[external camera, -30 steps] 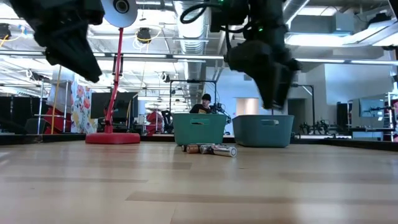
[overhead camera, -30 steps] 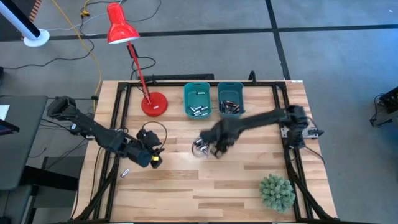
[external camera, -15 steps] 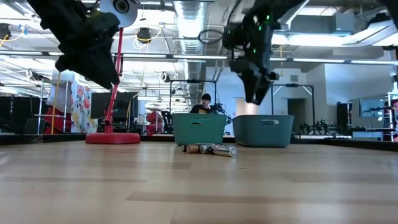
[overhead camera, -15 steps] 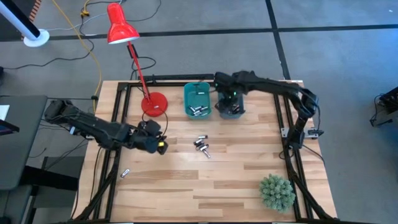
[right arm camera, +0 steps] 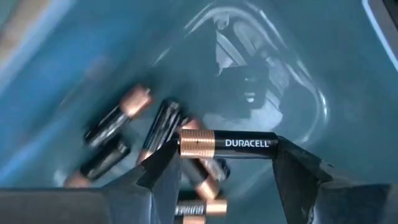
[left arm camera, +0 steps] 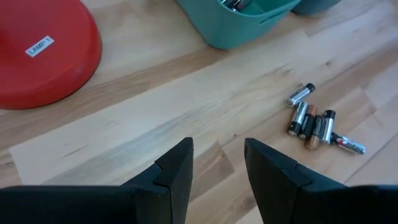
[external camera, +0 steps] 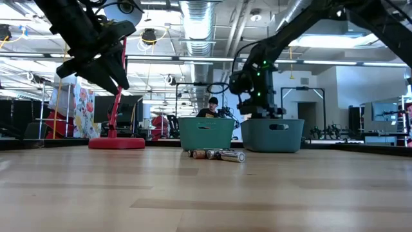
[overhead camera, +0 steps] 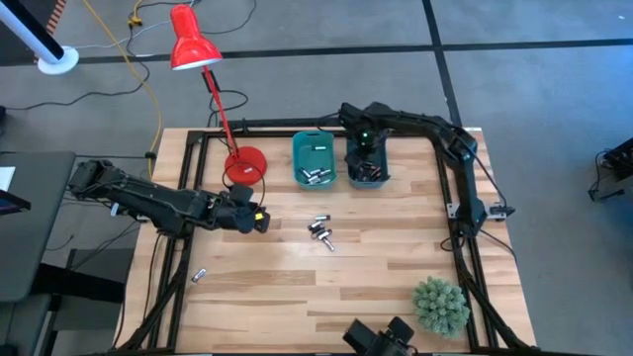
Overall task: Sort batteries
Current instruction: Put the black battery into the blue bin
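Several small batteries (overhead camera: 319, 231) lie in a loose cluster at mid-table, also seen in the left wrist view as batteries (left arm camera: 314, 122) and in the low view as batteries (external camera: 219, 154). One stray battery (overhead camera: 199, 276) lies near the left edge. My right gripper (overhead camera: 364, 148) is over the right teal bin (overhead camera: 367, 170), shut on a black-and-copper battery (right arm camera: 227, 143), with more batteries (right arm camera: 124, 134) on the bin floor below. The left teal bin (overhead camera: 314, 148) also has some inside. My left gripper (left arm camera: 217, 149) hovers open above bare wood, left of the cluster. My right gripper holds the black-and-copper battery (right arm camera: 249, 143) lengthwise between its two fingertips (right arm camera: 166, 171), one end of the cell against each finger. The fingers point down into the right bin. The battery is level and lifted clear above the cells on the bin floor.
A red desk lamp stands with its base (overhead camera: 244, 164) left of the bins, its round foot (left arm camera: 37, 56) close to my left gripper. A green plant (overhead camera: 440, 305) sits at the near right corner. A dark object (overhead camera: 381, 336) shows at the near edge. Open wood lies between.
My right gripper has gone from the mid-table cluster up and to the far edge, and now sits low over the right bin. My left gripper has moved toward the far edge and a little to the right, closer to the lamp base.
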Motion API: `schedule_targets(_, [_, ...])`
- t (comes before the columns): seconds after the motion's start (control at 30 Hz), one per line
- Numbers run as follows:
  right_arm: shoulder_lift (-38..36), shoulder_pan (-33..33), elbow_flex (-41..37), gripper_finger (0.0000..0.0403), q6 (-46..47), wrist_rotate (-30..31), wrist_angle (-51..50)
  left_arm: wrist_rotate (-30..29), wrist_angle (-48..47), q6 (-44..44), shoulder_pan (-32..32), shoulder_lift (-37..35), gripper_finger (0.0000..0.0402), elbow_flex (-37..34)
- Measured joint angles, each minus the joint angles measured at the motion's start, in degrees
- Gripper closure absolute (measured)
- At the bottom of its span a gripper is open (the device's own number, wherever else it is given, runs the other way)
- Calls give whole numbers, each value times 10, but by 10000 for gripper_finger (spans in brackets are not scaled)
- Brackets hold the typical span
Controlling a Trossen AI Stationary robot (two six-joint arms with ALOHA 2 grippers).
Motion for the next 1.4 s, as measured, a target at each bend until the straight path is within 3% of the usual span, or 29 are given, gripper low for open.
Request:
schedule_targets(0.33, [39, 2, 7, 181, 2, -3, 8, 0, 0, -30, 0, 0, 261, 0])
schedule_targets(0.7, [42, 5, 4, 154, -1, -8, 28, 0, 0, -44, 0, 0, 261, 0])
schedule_targets(1.4, [43, 5, 46, 153, -25, -1, 13, 0, 0, -50, 0, 0, 261, 0])
